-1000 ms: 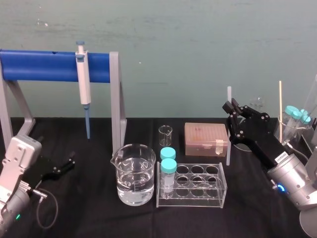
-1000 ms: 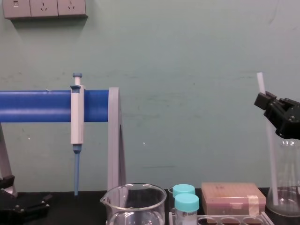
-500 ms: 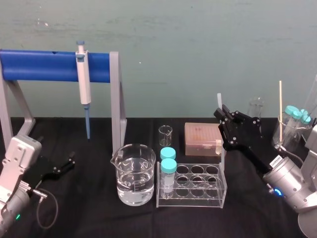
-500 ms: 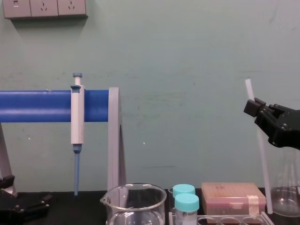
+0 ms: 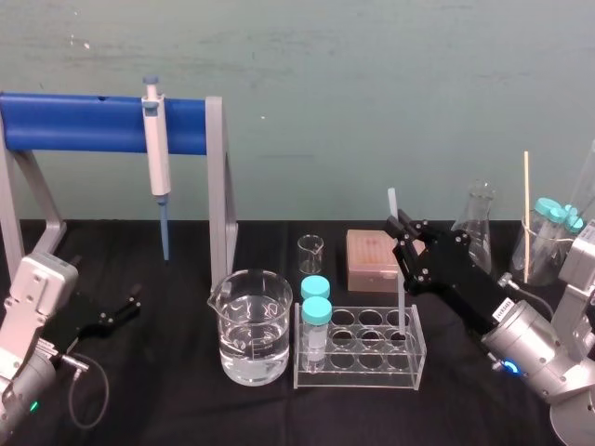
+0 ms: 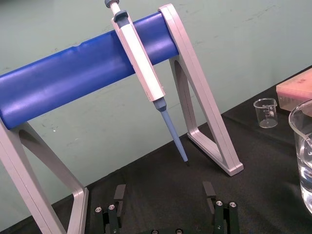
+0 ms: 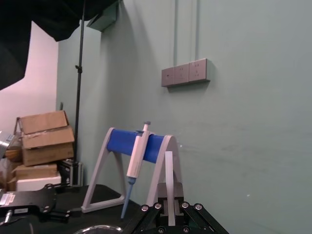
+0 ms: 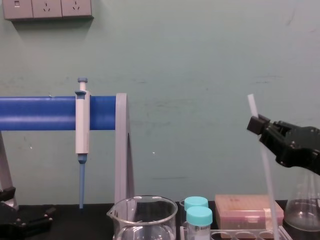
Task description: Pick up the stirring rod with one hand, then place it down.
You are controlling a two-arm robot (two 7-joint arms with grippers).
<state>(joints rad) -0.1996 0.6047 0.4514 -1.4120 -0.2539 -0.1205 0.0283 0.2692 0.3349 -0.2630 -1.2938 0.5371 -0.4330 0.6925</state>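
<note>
At the left of the black table (image 5: 186,409), the left gripper (image 5: 110,316) lies parked, its fingers (image 6: 120,195) spread with nothing between them. It sits in front of the blue stand (image 5: 93,124), where a pipette (image 5: 156,149) hangs. Toward the middle stand a beaker (image 5: 249,325) of clear liquid and a clear tube rack (image 5: 361,351). Over the rack's right side, the right gripper (image 5: 402,230) pinches the stirring rod (image 5: 401,288) near its top and holds it almost upright. A short stub shows above the grip, and the long lower part reaches down toward the rack. Whether its tip touches anything cannot be told. A flask (image 5: 477,223) stands behind. The rod looks light, stiff, smooth and probably brittle. Held this high it could pivot, so a gentle set-down, or a hold nearer the middle, seems wise.
</note>
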